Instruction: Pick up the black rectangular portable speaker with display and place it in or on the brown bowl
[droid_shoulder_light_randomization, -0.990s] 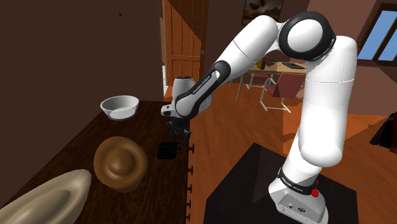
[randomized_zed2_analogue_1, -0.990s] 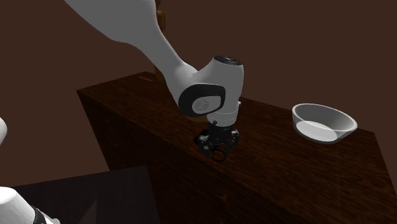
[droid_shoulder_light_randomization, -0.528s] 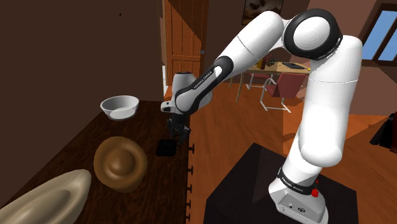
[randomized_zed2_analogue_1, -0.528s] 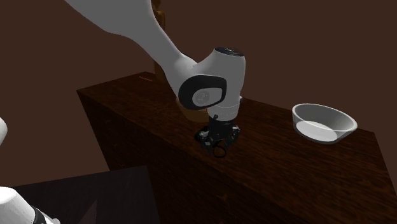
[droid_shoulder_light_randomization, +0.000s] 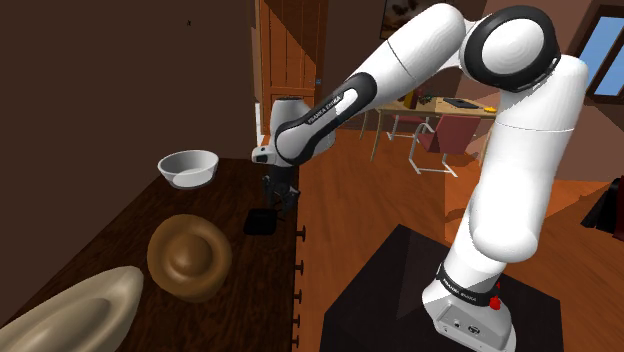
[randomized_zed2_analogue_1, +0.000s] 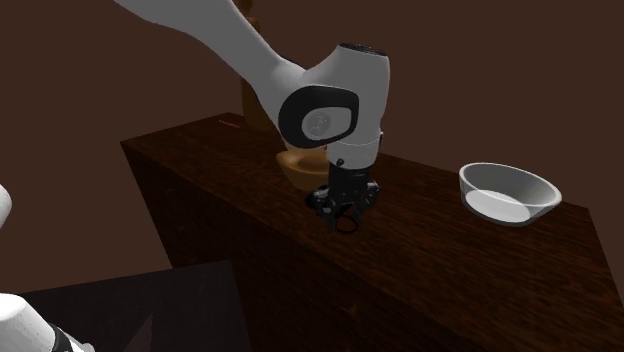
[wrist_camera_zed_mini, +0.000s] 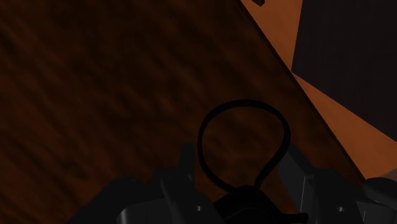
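The black speaker (droid_shoulder_light_randomization: 262, 221) hangs a little above the dark wooden table (droid_shoulder_light_randomization: 255, 295), near the table edge that faces the stand. My gripper (droid_shoulder_light_randomization: 279, 193) is shut on it from above. In the second exterior view the gripper (randomized_zed2_analogue_1: 341, 203) holds the black speaker (randomized_zed2_analogue_1: 337, 208) with its thin loop strap dangling below. In the wrist view the speaker (wrist_camera_zed_mini: 248, 205) sits between the fingers of the gripper (wrist_camera_zed_mini: 238, 184), and its strap curls out ahead. The brown bowl (droid_shoulder_light_randomization: 188, 257) stands on the table toward the shoulder view's lower left; the brown bowl (randomized_zed2_analogue_1: 300, 166) shows behind the wrist.
A white bowl (droid_shoulder_light_randomization: 188, 168) stands farther back on the table, and this white bowl (randomized_zed2_analogue_1: 508, 193) is at the second exterior view's right. A large pale bowl (droid_shoulder_light_randomization: 65, 310) lies at the shoulder view's lower left. The dark stand (droid_shoulder_light_randomization: 400, 290) is on the orange floor.
The gripper has risen with the speaker clasped in it, lifting it off the table. The wrist has moved slightly up and back; both bowls stay put.
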